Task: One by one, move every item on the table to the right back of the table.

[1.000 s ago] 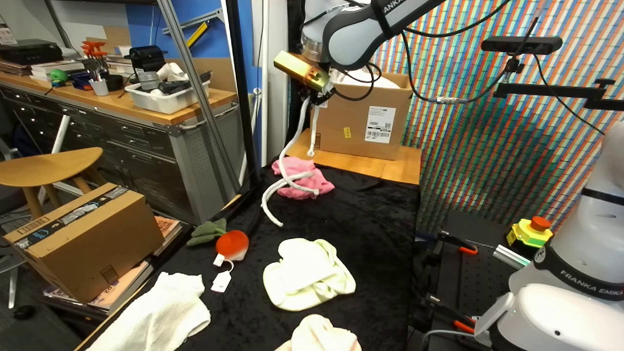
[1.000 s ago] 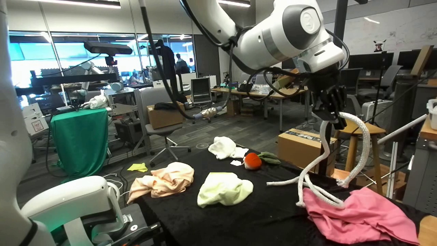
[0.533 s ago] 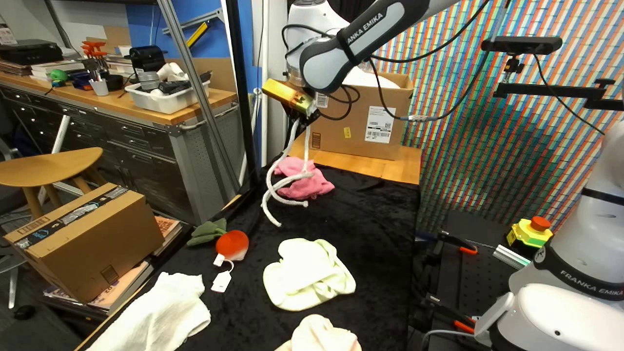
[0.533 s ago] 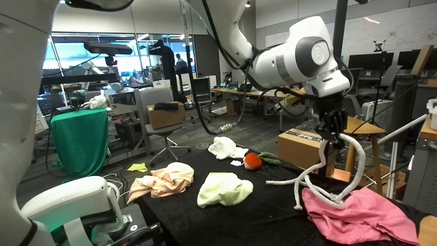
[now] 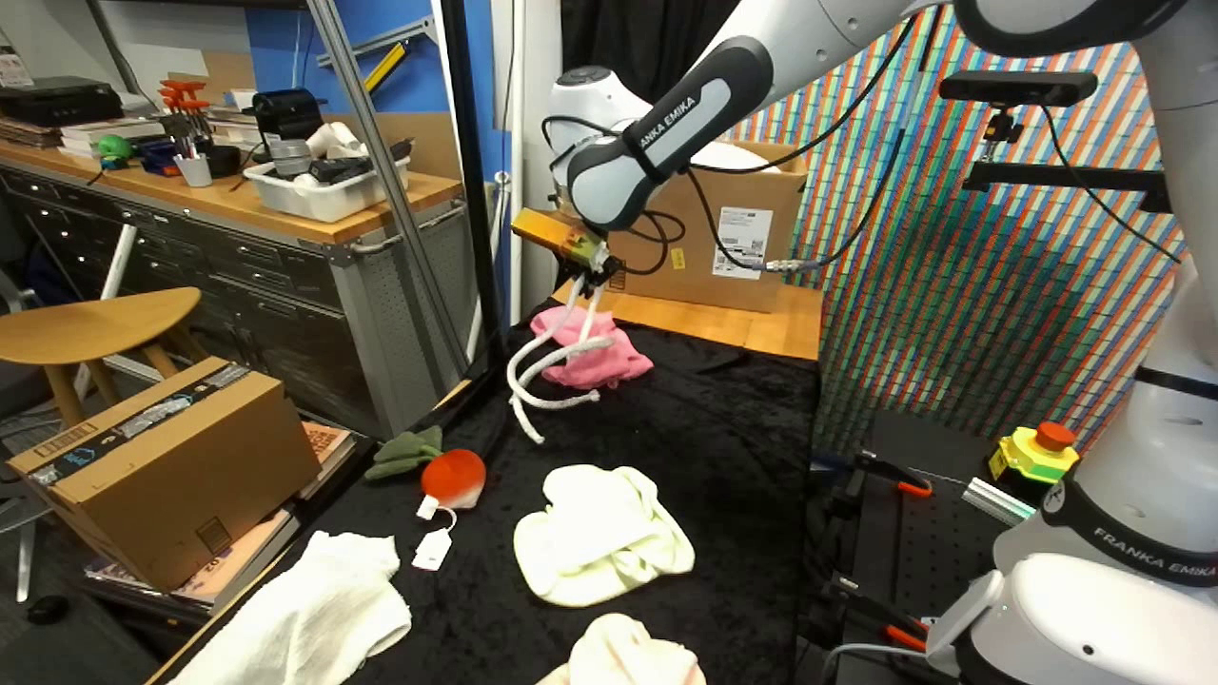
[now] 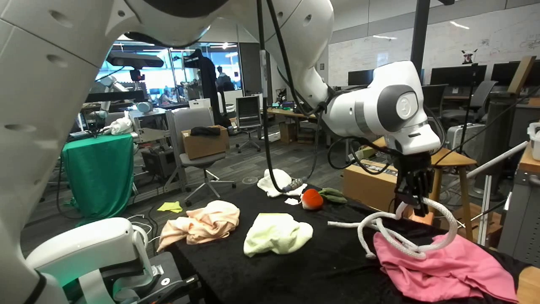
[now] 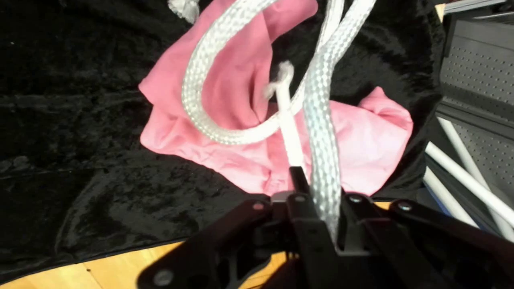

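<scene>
My gripper [image 5: 592,285] is shut on a white braided rope [image 5: 517,366]; it also shows in an exterior view [image 6: 417,204] and the wrist view [image 7: 321,188]. The rope [image 6: 452,223] hangs in loops over the pink cloth [image 6: 464,270], partly resting on it; one end lies on the black-covered table [image 6: 337,270]. In the wrist view the rope [image 7: 321,120] runs between the fingers, the pink cloth [image 7: 365,148] below. A light green cloth [image 5: 604,533], a peach cloth [image 5: 633,656], a white cloth [image 5: 314,609] and a red-orange plush with green leaves [image 5: 454,476] lie apart on the table.
A large cardboard box [image 5: 704,238] stands on bare wood [image 5: 752,333] behind the pink cloth. A metal post [image 5: 390,181] and another cardboard box [image 5: 171,466] are beside the table. The emergency stop [image 5: 1037,452] is near the robot base.
My gripper has moved down toward the pink cloth with the rope in it. The rope's loops have sunk and bunched lower over the cloth. The other items have not moved.
</scene>
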Robot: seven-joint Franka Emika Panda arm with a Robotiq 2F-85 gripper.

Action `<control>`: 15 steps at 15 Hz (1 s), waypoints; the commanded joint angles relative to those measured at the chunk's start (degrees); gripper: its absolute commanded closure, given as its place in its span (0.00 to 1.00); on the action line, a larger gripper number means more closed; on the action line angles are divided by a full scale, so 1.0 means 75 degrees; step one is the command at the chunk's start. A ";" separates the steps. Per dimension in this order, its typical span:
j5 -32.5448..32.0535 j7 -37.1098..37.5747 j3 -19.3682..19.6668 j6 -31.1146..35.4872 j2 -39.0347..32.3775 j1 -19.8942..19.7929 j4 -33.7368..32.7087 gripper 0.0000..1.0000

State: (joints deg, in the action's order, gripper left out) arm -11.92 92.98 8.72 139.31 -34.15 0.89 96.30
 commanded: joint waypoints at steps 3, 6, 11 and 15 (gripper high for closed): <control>0.0486 -0.0008 0.0339 -0.0414 -0.0538 -0.0055 -0.0352 0.88; 0.0762 0.0017 0.0416 -0.0499 -0.0688 -0.0145 -0.0328 0.87; 0.0817 0.0012 0.0467 -0.0453 -0.0644 -0.0085 -0.0173 0.44; 0.0554 0.0016 0.0526 -0.0492 -0.0253 0.0226 0.0111 0.12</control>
State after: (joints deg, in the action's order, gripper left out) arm -6.87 93.11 11.59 136.64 -38.82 0.22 95.77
